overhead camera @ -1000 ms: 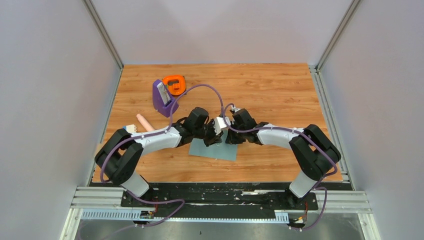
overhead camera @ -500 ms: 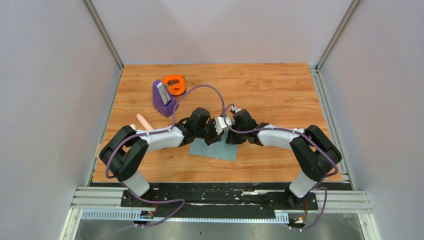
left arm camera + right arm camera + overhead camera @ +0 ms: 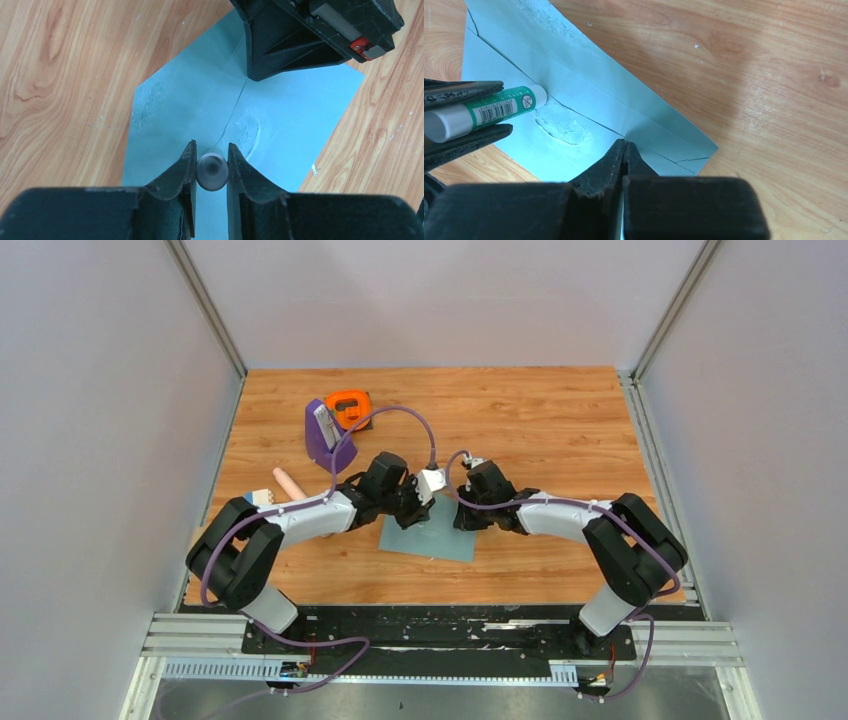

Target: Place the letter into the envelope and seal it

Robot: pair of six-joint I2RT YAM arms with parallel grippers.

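Note:
The grey-teal envelope (image 3: 432, 540) lies flat on the wooden table between both arms. My left gripper (image 3: 212, 150) is shut on a white and green glue stick (image 3: 489, 112), which points down at the envelope (image 3: 190, 105) near a fold line. I cannot tell whether the stick's tip touches the paper. Whitish glue smears (image 3: 561, 125) show on the paper beside that fold. My right gripper (image 3: 625, 144) is shut with nothing in it, its tips on the envelope (image 3: 589, 105) at the fold. The letter is not in view.
A purple holder (image 3: 325, 437) and an orange tape dispenser (image 3: 349, 407) stand at the back left. A pinkish cylinder (image 3: 288, 483) and a small white object (image 3: 262, 498) lie by the left arm. Grey walls close in both sides.
My left arm has shifted its gripper and the glue stick a little to the left over the envelope. The right arm and the envelope have stayed put.

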